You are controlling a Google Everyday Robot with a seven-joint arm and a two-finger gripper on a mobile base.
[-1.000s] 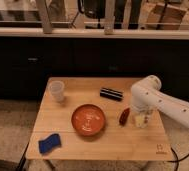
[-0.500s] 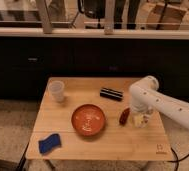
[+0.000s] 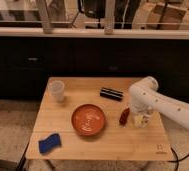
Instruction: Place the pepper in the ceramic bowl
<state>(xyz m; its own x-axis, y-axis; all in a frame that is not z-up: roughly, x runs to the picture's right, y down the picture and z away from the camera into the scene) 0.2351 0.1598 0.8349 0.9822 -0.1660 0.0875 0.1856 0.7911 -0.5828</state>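
Observation:
The ceramic bowl is a wide orange-red dish with pale markings at its centre, in the middle of the wooden table. The pepper, small, dark red and elongated, lies on the table just right of the bowl. My white arm reaches in from the right and bends down. My gripper hangs low over the table right beside the pepper, on its right side, with the wrist hiding much of it.
A white cup stands at the back left. A black rectangular bar lies behind the bowl. A blue sponge lies at the front left corner. Dark cabinets run behind the table.
The arm has hardly moved, and the gripper is still beside the pepper. The pepper, bowl and other items have not moved.

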